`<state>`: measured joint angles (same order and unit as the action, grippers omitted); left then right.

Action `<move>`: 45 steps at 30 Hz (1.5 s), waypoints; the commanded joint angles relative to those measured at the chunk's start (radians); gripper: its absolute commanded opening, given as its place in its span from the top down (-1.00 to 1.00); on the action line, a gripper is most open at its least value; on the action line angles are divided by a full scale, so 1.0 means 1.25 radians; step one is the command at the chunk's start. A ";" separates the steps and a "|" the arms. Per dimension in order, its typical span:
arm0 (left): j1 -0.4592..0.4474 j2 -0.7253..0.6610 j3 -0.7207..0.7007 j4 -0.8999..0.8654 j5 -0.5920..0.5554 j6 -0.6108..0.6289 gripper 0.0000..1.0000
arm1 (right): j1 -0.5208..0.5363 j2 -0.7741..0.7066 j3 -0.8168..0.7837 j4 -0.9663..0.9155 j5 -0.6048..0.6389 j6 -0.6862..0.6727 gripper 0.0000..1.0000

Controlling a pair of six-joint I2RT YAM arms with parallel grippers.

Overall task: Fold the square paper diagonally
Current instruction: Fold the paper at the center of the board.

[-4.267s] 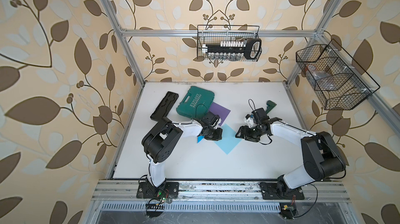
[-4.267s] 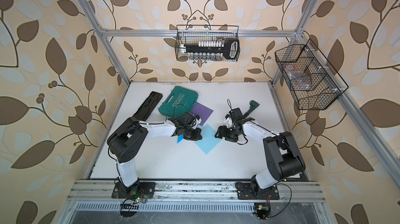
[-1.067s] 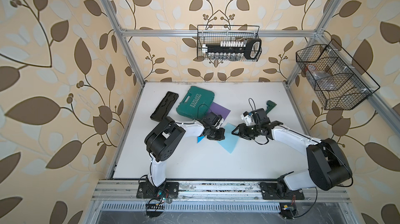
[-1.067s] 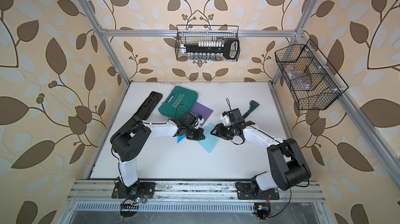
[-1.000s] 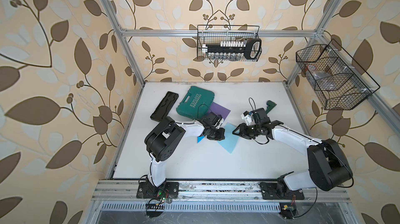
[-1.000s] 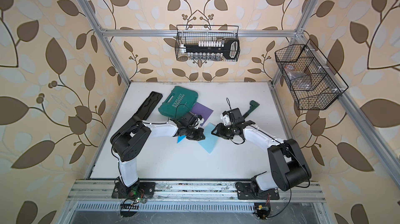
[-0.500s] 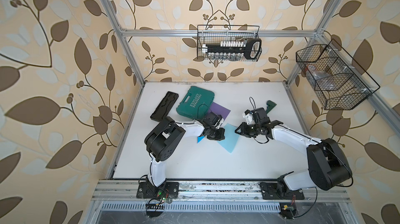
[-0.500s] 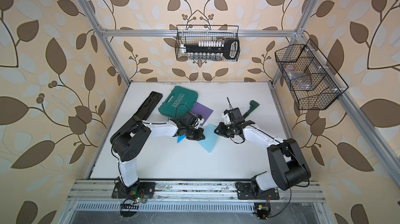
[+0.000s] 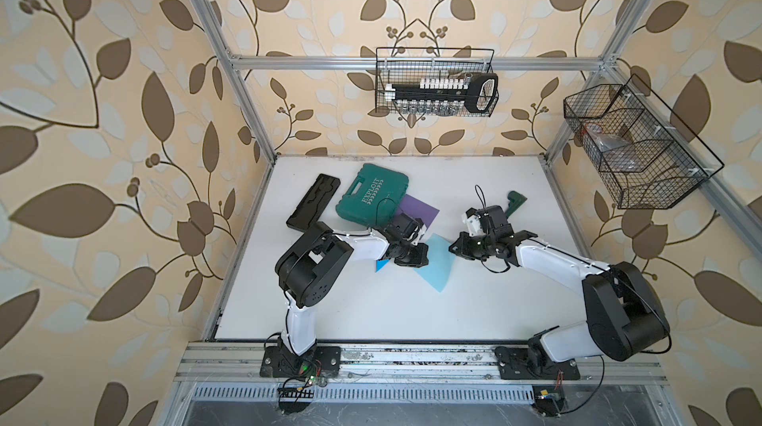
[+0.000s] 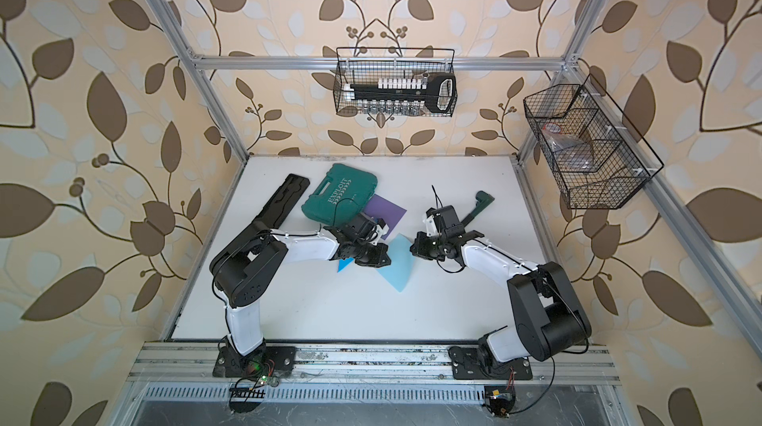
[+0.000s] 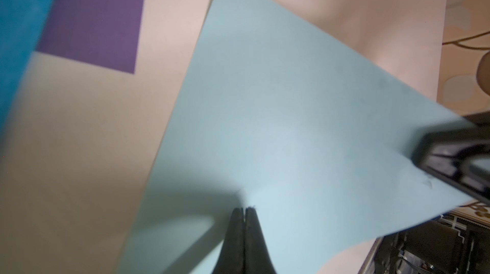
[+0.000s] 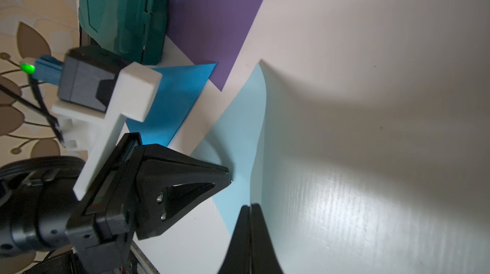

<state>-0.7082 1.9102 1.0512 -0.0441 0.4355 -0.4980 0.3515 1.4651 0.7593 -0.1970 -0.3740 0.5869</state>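
paper: light blue paper [image 9: 433, 269] sits mid-table between both grippers. It lies as a diamond, one corner toward the front rail [image 9: 412, 356], the opposite corner away from it.
long axis: the diagonal runs front to back in both top views.
left gripper [image 9: 417, 260]: jaws are closed with nothing between them; the tips press on the sheet's left part.
right gripper [image 9: 453, 247]: pinched on the sheet's right corner. That side is lifted and curling.
edges: the far corner is near the purple paper [image 9: 422, 211]. The dark blue paper [image 9: 381, 265] is just beside the left edge, partly under the left gripper.
room: bare table [image 9: 371, 312] from the near corner to the rail.
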 commanded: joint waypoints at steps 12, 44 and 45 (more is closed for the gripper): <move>-0.032 0.007 -0.019 -0.016 -0.009 -0.015 1.00 | 0.069 0.034 -0.021 0.096 -0.050 0.055 1.00; -0.030 -0.038 -0.032 -0.059 -0.050 -0.001 1.00 | 0.107 0.141 -0.011 0.143 -0.036 0.057 1.00; -0.030 -0.040 -0.032 -0.060 -0.050 -0.001 1.00 | 0.108 0.142 -0.011 0.140 -0.030 0.056 1.00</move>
<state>-0.7403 1.8912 1.0348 -0.0509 0.4114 -0.5056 0.4786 1.6222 0.7460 -0.0216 -0.4255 0.6582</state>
